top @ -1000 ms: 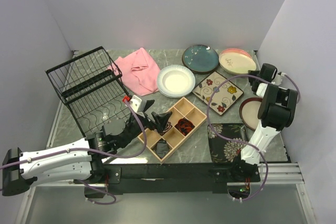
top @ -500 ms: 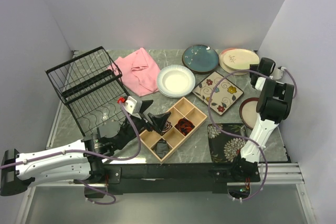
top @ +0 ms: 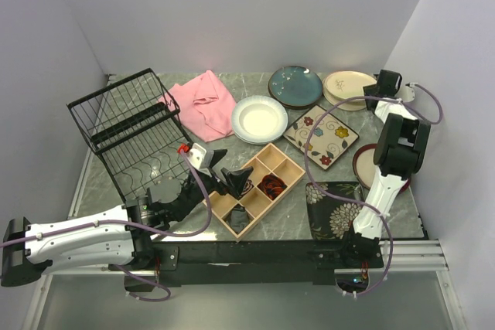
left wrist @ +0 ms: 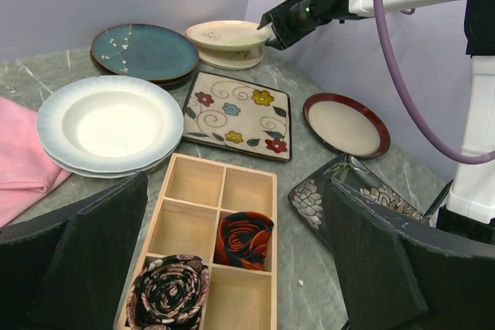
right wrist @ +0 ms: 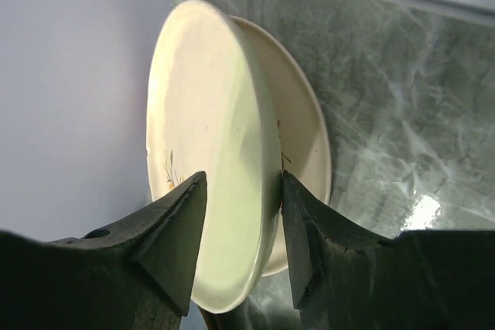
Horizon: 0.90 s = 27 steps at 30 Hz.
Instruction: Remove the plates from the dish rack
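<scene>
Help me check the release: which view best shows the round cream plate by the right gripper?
Right wrist: the round cream plate is close-up, rim inside the open right gripper. Left wrist shows it side-on; top external, small from above.

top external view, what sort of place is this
Likely a robot test cell: plain walls box in a marble-look table, left arm and right arm bolted at its near edge, plates laid out beside a dish rack.

Robot lab cell: bare walls (top: 232, 13) box in table (top: 292, 210); left arm (top: 77, 236), right arm (top: 394, 164) bolted at table's near edge.
</scene>
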### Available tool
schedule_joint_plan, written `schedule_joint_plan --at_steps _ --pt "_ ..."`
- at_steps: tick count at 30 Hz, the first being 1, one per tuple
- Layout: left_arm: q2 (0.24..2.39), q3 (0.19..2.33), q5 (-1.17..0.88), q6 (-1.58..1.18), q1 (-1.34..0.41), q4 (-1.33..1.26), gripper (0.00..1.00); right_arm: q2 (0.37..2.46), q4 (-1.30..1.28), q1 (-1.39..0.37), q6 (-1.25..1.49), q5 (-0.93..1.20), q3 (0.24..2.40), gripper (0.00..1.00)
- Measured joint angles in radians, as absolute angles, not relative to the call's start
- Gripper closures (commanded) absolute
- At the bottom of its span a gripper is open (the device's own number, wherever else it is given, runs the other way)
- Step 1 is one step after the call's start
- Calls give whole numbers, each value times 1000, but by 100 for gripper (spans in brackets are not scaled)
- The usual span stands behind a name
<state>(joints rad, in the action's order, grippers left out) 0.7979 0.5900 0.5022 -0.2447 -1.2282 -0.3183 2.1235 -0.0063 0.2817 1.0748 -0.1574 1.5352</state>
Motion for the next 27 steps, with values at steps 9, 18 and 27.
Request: schedule_joint_plan --at_steps 9,18,27 --pt "796 590 502 -245 -1235 -316 1 2174 -101 299 1027 -149 1607 53" --pt "809 590 510 -244 -1237 -315 1 2217 -121 299 982 -125 1655 52" --pt "843 590 533 -225 -1238 -313 1 2051 -196 260 840 -67 1653 37"
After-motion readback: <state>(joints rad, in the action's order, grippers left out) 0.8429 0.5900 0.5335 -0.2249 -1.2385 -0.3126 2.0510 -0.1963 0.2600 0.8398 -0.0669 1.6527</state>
